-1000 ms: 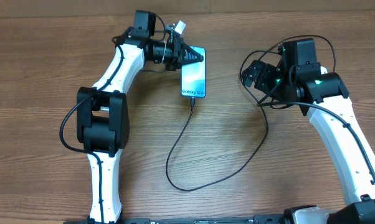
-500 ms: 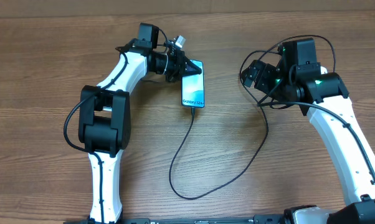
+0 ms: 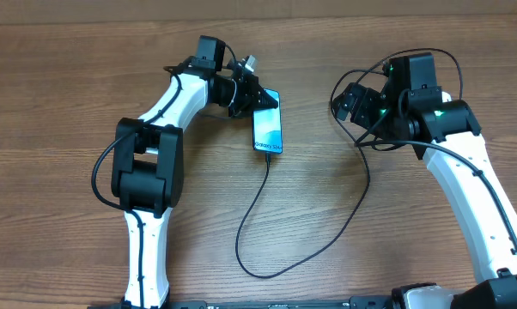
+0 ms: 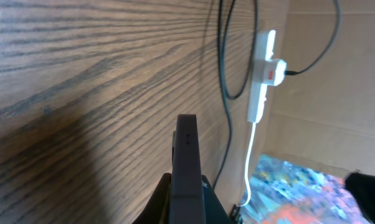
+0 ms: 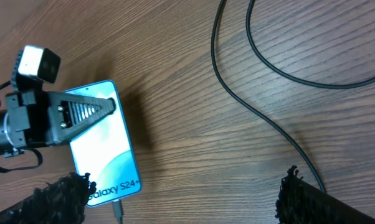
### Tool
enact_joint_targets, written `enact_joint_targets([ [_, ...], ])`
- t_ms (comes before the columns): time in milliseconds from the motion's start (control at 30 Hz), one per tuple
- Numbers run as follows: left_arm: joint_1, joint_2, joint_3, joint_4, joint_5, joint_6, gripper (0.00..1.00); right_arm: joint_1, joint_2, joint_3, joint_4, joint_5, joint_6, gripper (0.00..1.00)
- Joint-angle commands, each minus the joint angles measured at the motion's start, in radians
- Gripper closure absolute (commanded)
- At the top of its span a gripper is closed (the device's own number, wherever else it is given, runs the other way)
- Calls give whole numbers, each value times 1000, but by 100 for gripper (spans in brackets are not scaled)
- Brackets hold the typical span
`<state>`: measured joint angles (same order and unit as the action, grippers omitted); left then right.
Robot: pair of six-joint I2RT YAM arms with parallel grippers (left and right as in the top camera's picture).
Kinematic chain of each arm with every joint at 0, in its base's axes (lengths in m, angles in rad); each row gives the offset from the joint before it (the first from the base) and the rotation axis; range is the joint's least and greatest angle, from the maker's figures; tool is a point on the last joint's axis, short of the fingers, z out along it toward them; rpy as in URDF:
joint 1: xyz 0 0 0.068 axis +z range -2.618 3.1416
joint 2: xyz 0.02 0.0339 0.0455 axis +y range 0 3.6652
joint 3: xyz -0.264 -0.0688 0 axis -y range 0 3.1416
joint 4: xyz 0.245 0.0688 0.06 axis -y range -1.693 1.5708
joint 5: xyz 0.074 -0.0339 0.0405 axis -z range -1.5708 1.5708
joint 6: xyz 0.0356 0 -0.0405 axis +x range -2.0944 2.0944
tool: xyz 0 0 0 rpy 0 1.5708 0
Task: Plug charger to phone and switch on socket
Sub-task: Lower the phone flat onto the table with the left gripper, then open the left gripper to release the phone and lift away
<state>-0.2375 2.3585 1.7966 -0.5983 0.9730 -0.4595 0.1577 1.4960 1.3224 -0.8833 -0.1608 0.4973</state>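
Note:
The phone [image 3: 268, 131] is held above the table with its lit "Galaxy S24+" screen up; it also shows in the right wrist view [image 5: 106, 152]. My left gripper [image 3: 257, 94] is shut on the phone's far end, and the left wrist view shows the phone [image 4: 187, 163] edge-on between the jaws. The charger, a thin black cable [image 3: 267, 206], has its tip in the phone's near end [image 5: 116, 209]. It loops across the table toward my right arm. My right gripper [image 3: 351, 105] is open and empty, its fingers [image 5: 181, 202] spread wide above bare wood. The socket [image 4: 262, 78], white with a red switch, shows only in the left wrist view.
A black plug and cable [image 4: 299, 67] sit in the socket, and its white cord [image 4: 250, 162] trails off. More black cable [image 5: 262, 68] curves over the wood under my right wrist. A cardboard wall [image 4: 337, 93] stands behind the socket.
My left gripper has drawn the phone toward the table's front and slightly right, turning it a little. The cable loop followed. The right arm has not moved.

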Motion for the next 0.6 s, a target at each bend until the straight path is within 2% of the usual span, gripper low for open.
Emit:
enact_joint_targets([
  [0, -18, -7, -20, 0, -30, 18, 96, -3, -25, 7, 2, -8, 3, 2],
  [567, -26, -7, -126, 31, -177, -13, 96, -3, -25, 7, 2, -8, 3, 2],
])
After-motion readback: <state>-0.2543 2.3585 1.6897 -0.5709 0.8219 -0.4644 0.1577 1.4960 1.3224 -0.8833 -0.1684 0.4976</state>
